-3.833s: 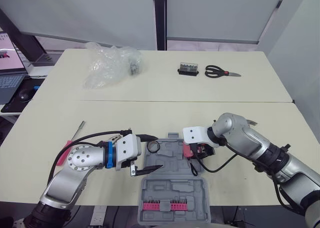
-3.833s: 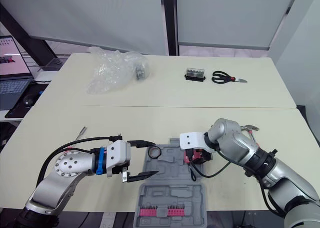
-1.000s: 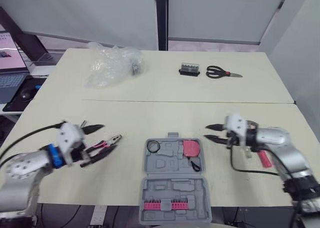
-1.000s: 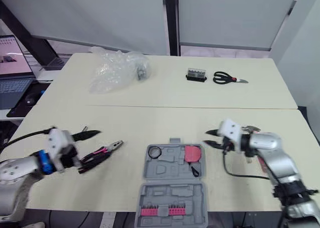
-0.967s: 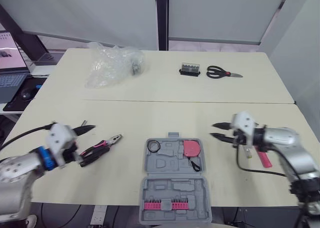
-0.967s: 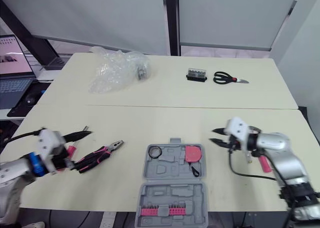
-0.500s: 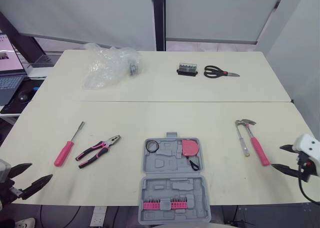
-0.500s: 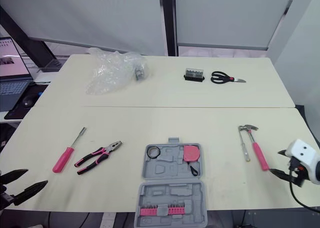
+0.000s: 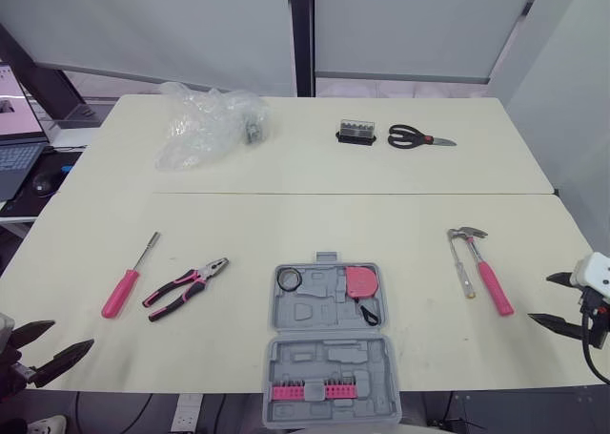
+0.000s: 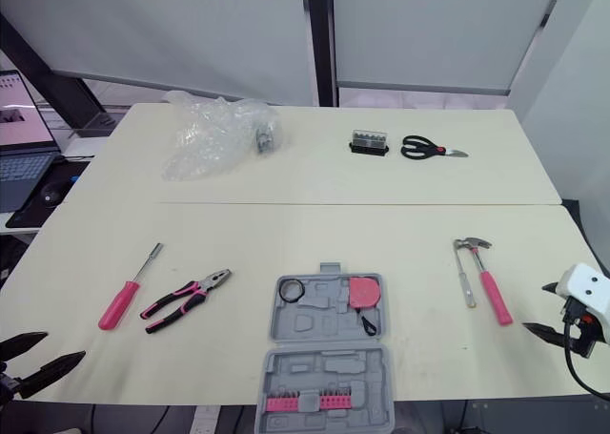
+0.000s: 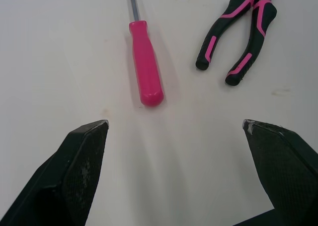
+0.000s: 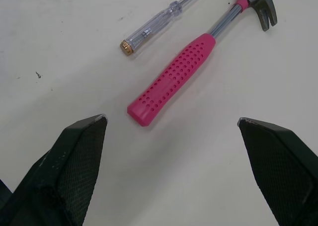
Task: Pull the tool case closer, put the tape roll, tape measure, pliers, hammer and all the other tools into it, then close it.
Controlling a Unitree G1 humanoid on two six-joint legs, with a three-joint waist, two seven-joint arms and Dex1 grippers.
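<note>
Hovering off the near left corner of the table (image 9: 286,215), the left gripper (image 9: 59,339) has its two black fingers spread wide with nothing between them. Over the near right part of the table, the right gripper (image 9: 543,299) is just as wide open and just as empty.

Dead centre at the near edge sits the tool case (image 9: 329,353), lid thrown open, its two grey halves running near to far. The near half carries a row of pink bits (image 9: 310,391). In the far half, the black tape roll (image 9: 290,279) sits in the left corner and the pink tape measure (image 9: 360,281) in the right.

Left of the case, out on the table top, the pliers (image 9: 186,287) lie on a diagonal, handles toward the near left, nose pointing far right. Just beside them to the left is the screwdriver (image 9: 129,279), pink handle near, shaft pointing away and a touch right.

Over on the right lies the hammer (image 9: 481,267), head at the far end, pink handle running back toward the right gripper. A clear-handled tester (image 9: 460,265) lies just beside it on the left, nearly parallel.

Far side now: a black bit box (image 9: 357,131), scissors (image 9: 419,136) with blades pointing right, and a crumpled plastic bag (image 9: 210,124) over on the left.
</note>
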